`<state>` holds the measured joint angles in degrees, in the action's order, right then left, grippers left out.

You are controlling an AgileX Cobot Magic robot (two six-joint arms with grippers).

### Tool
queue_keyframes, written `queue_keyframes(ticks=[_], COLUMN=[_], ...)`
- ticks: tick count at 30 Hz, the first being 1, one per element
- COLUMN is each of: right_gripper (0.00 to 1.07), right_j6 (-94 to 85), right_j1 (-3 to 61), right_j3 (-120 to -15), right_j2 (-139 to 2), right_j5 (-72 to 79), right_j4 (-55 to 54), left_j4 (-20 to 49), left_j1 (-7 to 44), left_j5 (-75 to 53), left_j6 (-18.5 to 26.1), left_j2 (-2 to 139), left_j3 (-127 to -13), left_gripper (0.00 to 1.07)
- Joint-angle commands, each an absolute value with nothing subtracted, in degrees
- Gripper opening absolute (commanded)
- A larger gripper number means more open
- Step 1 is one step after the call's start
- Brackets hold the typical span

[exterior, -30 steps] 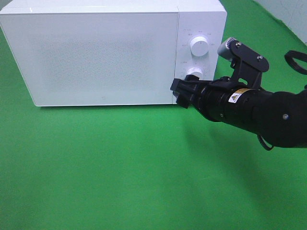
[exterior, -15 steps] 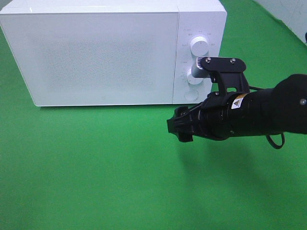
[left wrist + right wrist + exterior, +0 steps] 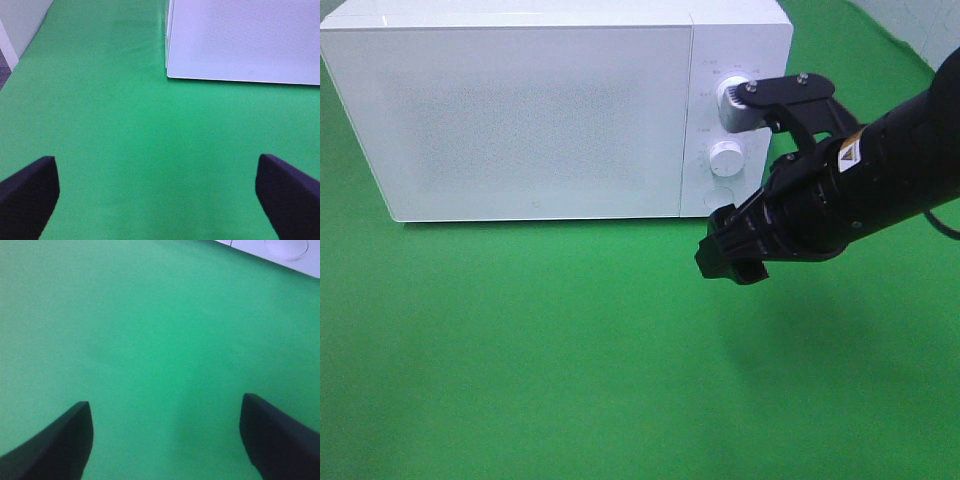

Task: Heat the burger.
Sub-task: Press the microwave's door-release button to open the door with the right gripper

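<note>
Black right claw, jaws apart and empty, hangs above the green counter before the closed white microwave. Left claw gapes empty too. The burger is out of sight, probably inside; I judge loading done, heating unconfirmed.

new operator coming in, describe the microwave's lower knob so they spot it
Find the white microwave on the green cloth; its control panel sits right of the door. The lower knob is the white dial fully visible, under the upper knob half hidden by the arm.
</note>
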<state>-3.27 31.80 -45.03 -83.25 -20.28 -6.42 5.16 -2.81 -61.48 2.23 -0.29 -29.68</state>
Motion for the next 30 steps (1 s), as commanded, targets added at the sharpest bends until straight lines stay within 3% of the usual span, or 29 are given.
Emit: queue_keyframes(ticks=[1, 16, 30], right_gripper=[0.76, 0.76, 0.76], right_j6=[-0.80, 0.00, 0.00], right_j1=[31.46, 31.46, 31.46], right_j3=[-47.04, -48.59, -48.53], right_j2=[-78.44, -69.27, -59.30], right_j5=[-26.70, -46.01, -51.22], right_j4=[-3.09, 1.49, 1.60], left_j4=[5.04, 5.04, 5.04], left_j1=[-3.04, -3.04, -3.04], left_j5=[-61.25, -61.25, -61.25], left_j6=[2.23, 2.23, 2.23], left_j2=[-1.20, -1.20, -1.20], left_j3=[-29.51, -29.51, -29.51], left_gripper=[1.00, 1.00, 1.00])
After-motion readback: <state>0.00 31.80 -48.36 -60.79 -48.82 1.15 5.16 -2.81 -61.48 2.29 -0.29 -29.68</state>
